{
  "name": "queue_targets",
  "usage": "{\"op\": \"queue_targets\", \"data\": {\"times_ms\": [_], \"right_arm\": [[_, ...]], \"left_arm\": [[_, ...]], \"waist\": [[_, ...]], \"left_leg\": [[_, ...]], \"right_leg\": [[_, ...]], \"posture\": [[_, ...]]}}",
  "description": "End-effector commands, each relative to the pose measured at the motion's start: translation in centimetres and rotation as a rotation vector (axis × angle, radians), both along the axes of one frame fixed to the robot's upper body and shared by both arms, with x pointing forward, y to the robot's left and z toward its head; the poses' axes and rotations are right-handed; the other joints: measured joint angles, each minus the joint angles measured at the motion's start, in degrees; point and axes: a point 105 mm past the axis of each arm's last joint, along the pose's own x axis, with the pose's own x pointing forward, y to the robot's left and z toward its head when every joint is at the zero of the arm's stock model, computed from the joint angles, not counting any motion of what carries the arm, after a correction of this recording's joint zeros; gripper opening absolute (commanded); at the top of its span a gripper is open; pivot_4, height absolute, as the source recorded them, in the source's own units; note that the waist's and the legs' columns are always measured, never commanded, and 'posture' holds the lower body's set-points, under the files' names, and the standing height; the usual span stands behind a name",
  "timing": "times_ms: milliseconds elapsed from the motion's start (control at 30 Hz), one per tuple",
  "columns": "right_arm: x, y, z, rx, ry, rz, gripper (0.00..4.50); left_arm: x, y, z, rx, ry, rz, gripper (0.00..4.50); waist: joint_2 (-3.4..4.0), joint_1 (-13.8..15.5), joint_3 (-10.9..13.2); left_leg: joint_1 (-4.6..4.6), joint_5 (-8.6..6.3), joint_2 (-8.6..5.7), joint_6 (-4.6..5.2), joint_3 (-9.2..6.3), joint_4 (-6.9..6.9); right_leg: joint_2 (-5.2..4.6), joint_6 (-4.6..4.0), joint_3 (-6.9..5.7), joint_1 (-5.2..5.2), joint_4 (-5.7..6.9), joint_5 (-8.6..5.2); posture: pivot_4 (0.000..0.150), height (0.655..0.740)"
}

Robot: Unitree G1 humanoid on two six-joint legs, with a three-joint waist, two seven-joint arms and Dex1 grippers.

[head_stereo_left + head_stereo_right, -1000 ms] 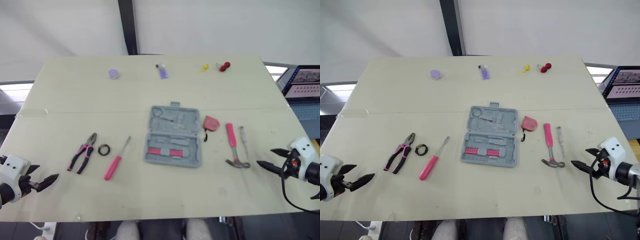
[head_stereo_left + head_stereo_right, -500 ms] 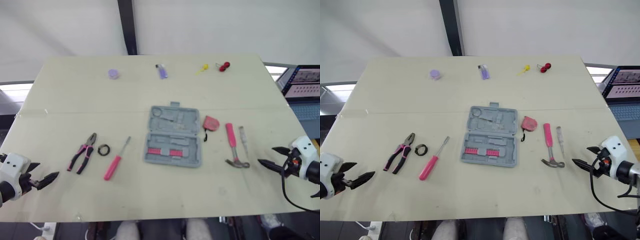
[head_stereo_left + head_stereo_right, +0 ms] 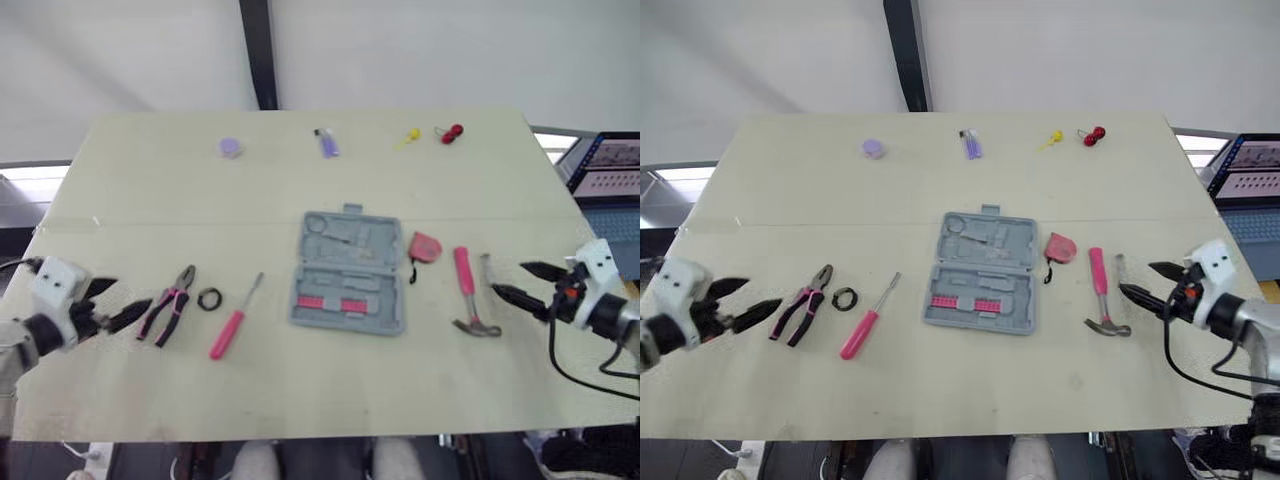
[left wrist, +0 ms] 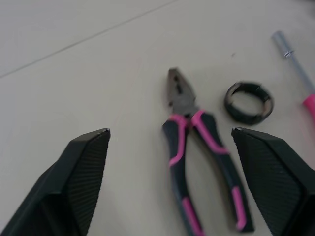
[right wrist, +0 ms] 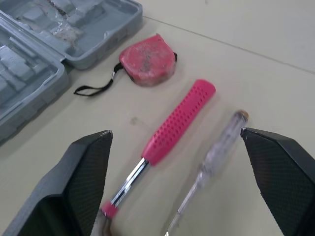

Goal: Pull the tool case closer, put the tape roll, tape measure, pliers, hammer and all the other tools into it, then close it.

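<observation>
Left hand and right hand both spread, empty; the pliers look stiff, best gripped across the rubbery handles.

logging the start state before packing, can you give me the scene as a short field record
case: grey tool case open flat, mid table
left of case: pliers, tape roll, pink screwdriver
right of case: tape measure, hammer, clear screwdriver
far edge: purple round piece, purple piece, yellow piece, red piece
left tool: open, empty, beside the pliers
right tool: open, empty, beside the hammer and clear screwdriver
packed: none of the loose tools
</observation>
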Motion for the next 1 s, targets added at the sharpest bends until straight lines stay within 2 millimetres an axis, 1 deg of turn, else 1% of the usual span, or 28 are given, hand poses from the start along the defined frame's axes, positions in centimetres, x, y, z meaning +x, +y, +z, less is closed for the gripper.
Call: {"op": "queue_targets", "data": {"times_ms": [33, 100, 133, 167, 200, 300, 367, 467, 567, 833, 1000], "right_arm": [[0.7, 2.2, -0.3, -0.061, -0.011, 0.028, 2.64], [1.3, 5.0, -0.5, -0.080, -0.020, 0.071, 1.57], [1.6, 6.2, -0.6, -0.101, -0.031, 0.085, 1.14], [1.8, 7.0, -0.8, -0.120, -0.036, 0.093, 0.60], [2.0, 7.4, -0.8, -0.133, -0.038, 0.093, 0.09], [3.1, 8.3, -1.2, -0.156, -0.048, 0.080, 0.03], [3.5, 8.8, -1.4, -0.167, -0.048, 0.079, 0.03], [3.7, 9.6, -1.7, -0.178, -0.044, 0.089, 0.03], [3.8, 10.2, -2.0, -0.181, -0.033, 0.101, 0.03], [4.1, 11.4, -2.7, -0.183, -0.018, 0.120, 0.03], [4.5, 12.0, -2.9, -0.190, -0.015, 0.127, 0.03]], "left_arm": [[1.2, -4.8, 0.2, -0.013, 0.005, -0.138, 2.19], [2.5, -8.0, -0.5, 0.008, 0.031, -0.225, 1.10], [3.3, -9.3, -0.8, 0.022, 0.044, -0.250, 0.65], [3.8, -10.2, -1.0, 0.026, 0.055, -0.265, 0.10], [4.1, -10.6, -1.1, 0.026, 0.062, -0.268, 0.00], [5.9, -12.7, -2.0, 0.004, 0.083, -0.293, 0.00], [6.8, -13.6, -2.4, -0.022, 0.095, -0.301, 0.00], [8.1, -14.8, -3.2, -0.047, 0.114, -0.314, 0.00], [8.9, -15.9, -3.4, -0.080, 0.121, -0.334, 0.00], [10.4, -17.6, -4.3, -0.121, 0.138, -0.353, 0.00], [11.0, -18.0, -4.6, -0.094, 0.131, -0.354, 0.00]], "waist": [[-0.01, 0.29, 0.00], [-0.01, 0.56, 0.00], [-0.01, 0.58, 0.00], [-0.01, 0.61, -0.01], [-0.01, 0.58, -0.01], [-0.01, 0.56, -0.01], [-0.02, 0.54, -0.01], [-0.03, 0.55, -0.01], [-0.03, 0.53, -0.01], [-0.04, 0.41, -0.02], [-0.04, 0.34, -0.02]], "left_leg": [[-0.03, 0.00, 0.00, 0.01, 0.00, 0.08], [-0.07, -0.04, 0.00, 0.07, 0.01, 0.24], [-0.09, -0.04, 0.00, 0.08, 0.00, 0.31], [-0.11, -0.05, 0.01, 0.08, 0.00, 0.34], [-0.13, -0.05, 0.00, 0.09, 0.00, 0.39], [-0.12, -0.06, 0.00, 0.12, 0.00, 0.45], [-0.11, -0.06, 0.01, 0.12, -0.02, 0.46], [-0.13, -0.07, 0.01, 0.13, -0.03, 0.47], [-0.14, -0.07, 0.01, 0.14, -0.03, 0.47], [-0.14, -0.07, 0.01, 0.15, -0.04, 0.49], [-0.14, -0.07, 0.01, 0.15, -0.06, 0.48]], "right_leg": [[0.00, 0.00, 0.00, 0.00, 0.01, 0.00], [0.00, 0.00, 0.00, -0.02, 0.05, 0.00], [0.00, -0.01, -0.04, -0.02, 0.16, 0.00], [0.00, -0.01, -0.08, -0.04, 0.19, 0.00], [0.00, -0.01, -0.08, -0.02, 0.19, 0.00], [-0.01, -0.01, -0.15, -0.04, 0.28, 0.00], [-0.01, -0.01, -0.24, -0.03, 0.31, 0.00], [-0.04, -0.01, -0.34, -0.02, 0.31, 0.00], [-0.05, -0.01, -0.41, -0.02, 0.31, 0.00], [-0.08, -0.02, -0.53, -0.01, 0.31, 0.01], [-0.08, -0.02, -0.59, -0.01, 0.31, 0.01]], "posture": [[0.150, 0.7400], [0.150, 0.7400], [0.150, 0.7400], [0.150, 0.7400], [0.150, 0.7400], [0.150, 0.7400], [0.150, 0.7400], [0.150, 0.7400], [0.150, 0.7400], [0.150, 0.7400], [0.150, 0.7400]]}}
